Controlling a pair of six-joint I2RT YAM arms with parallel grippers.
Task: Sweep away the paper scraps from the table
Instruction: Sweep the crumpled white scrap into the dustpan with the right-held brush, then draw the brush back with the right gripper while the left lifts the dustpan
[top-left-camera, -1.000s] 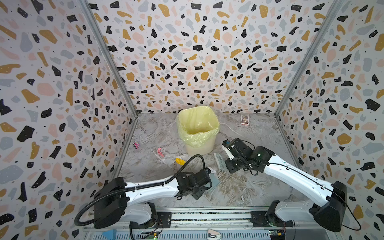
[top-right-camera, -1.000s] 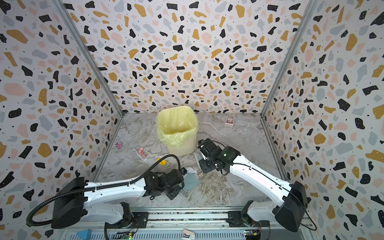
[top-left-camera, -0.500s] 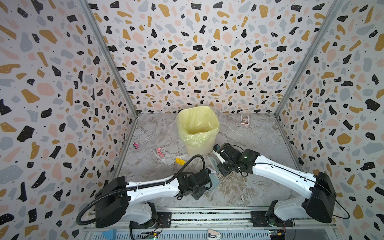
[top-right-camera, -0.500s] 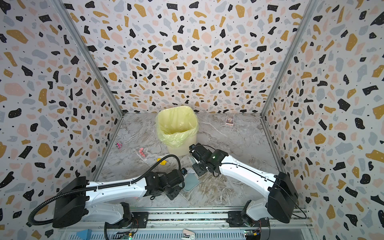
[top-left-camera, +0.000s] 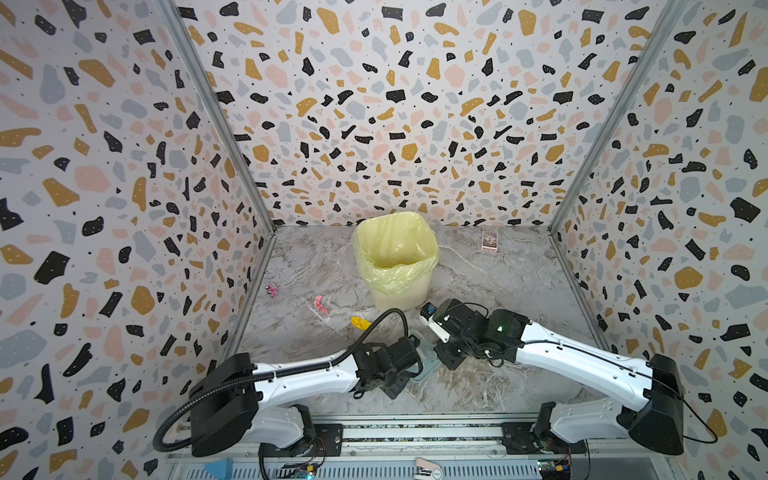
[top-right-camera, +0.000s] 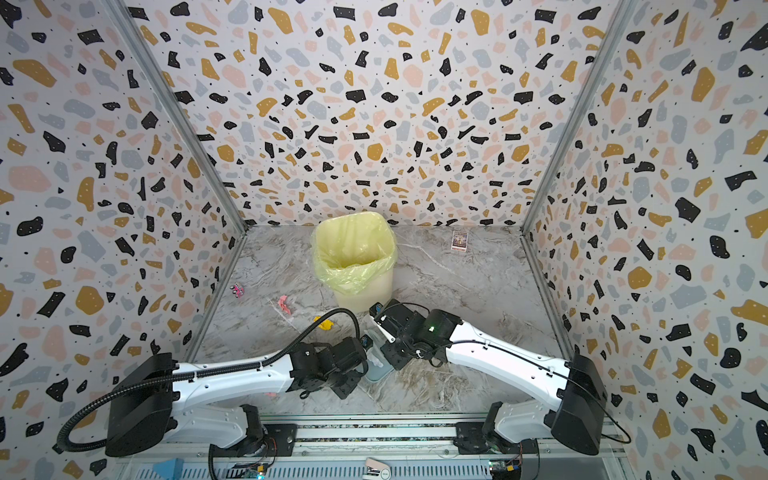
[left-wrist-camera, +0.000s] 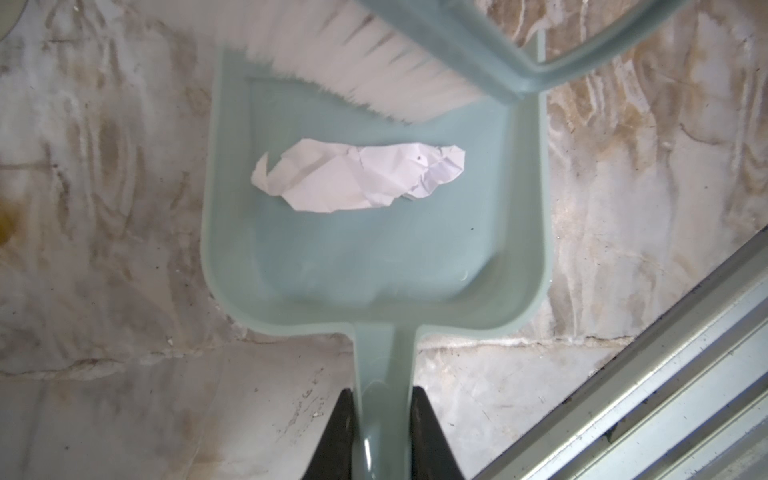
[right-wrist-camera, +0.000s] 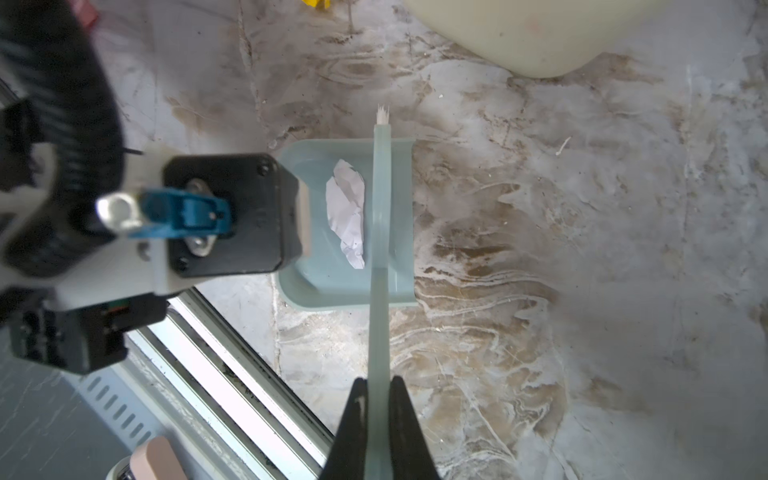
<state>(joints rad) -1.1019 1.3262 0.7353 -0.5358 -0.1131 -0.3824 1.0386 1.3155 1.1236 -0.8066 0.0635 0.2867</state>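
The terrazzo walls close in on three sides, and a metal rail runs along the front edge, so the marble table is boxed in all round. Both arms reach in low from that front rail and meet near the middle, taking up most of the near strip. The bin with its yellow liner stands upright just behind them, toward the back centre, close to the right arm's wrist. In front of it lies a teal dustpan, flat on the table, one back corner near the front rail. The left gripper has its jaws closed narrowly on the dustpan's handle. The right gripper is pinched tight on the thin handle of a teal brush, whose white bristles sit across the pan's open mouth. A white paper scrap lies crumpled inside the pan, just beside the bristles. In both top views a yellow paper scrap lies on the table between the bin and the left arm's cable loop. A pink paper scrap lies farther left, in open room. A printed card lies near the back wall on the right, well apart from everything. A tiny pink-and-black toy sits against the left wall. The right half of the table behind the right arm is bare marble except for the card.
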